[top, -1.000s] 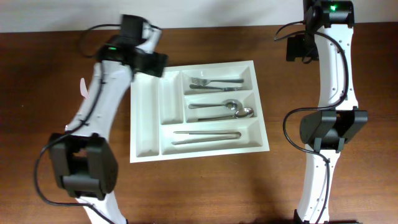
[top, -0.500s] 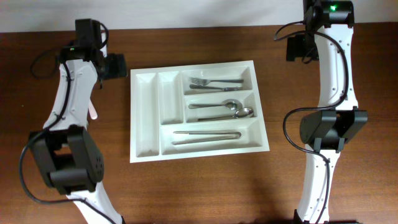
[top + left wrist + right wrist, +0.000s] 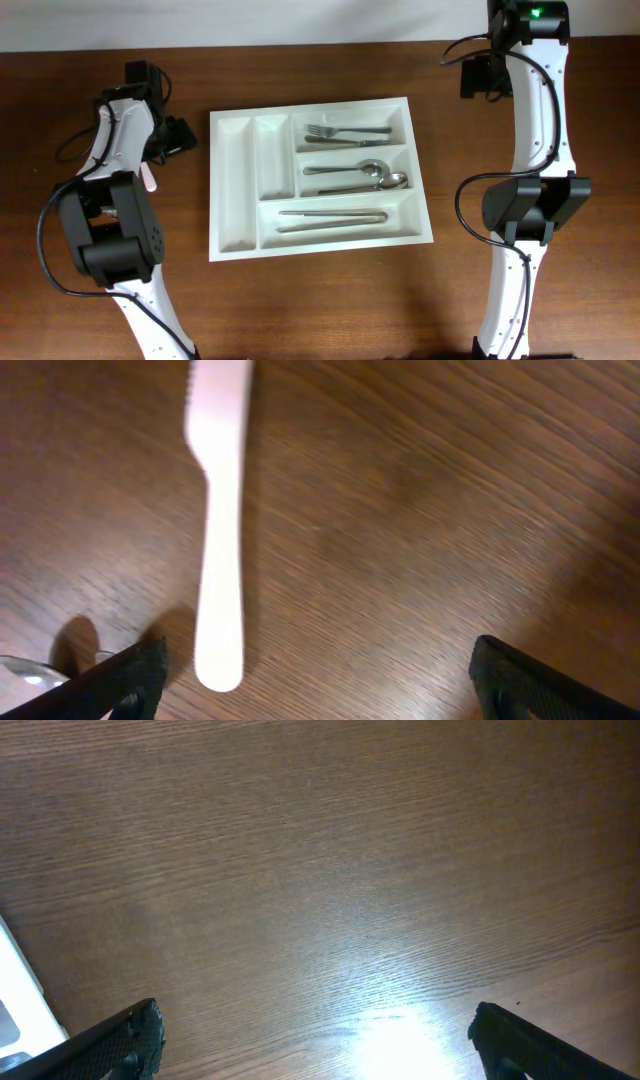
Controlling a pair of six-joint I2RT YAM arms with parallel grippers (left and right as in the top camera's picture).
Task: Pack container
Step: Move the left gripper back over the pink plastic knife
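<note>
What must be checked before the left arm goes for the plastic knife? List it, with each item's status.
1. Left fingers open and empty: ok.
2. Plastic knife lying flat on the bare table, nothing on top of it: ok.
3. Knife centred between the left fingers: not ok; in the left wrist view it sits close to one finger.
4. Container has free space: ok; both narrow upright compartments are empty.
5. Right fingers open, empty and off the container: ok.
6. Whether the knife will lift cleanly off the wood: cannot tell.
</note>
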